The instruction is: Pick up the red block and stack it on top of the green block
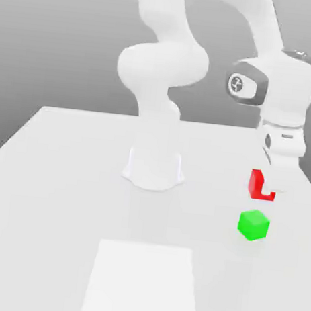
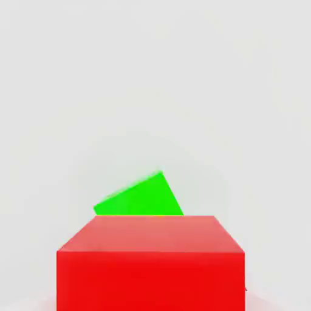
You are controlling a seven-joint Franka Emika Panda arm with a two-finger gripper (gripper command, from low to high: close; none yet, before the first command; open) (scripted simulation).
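In the exterior view my gripper (image 1: 270, 186) is shut on the red block (image 1: 256, 183), whose near side is partly covered by a white finger. The block hangs a little above the table, toward the exterior view's right. The green block (image 1: 253, 224) rests on the table just in front of and below it, not touching it. In the hand view the red block (image 2: 150, 261) looms close and large. The green block (image 2: 138, 197) lies beyond it on the white surface, its near part hidden by the red block.
The arm's white base (image 1: 154, 166) stands mid-table, to the exterior view's left of both blocks. A paler rectangular patch (image 1: 143, 282) marks the white table (image 1: 55, 175) near its front edge. The table's right edge runs close to the blocks.
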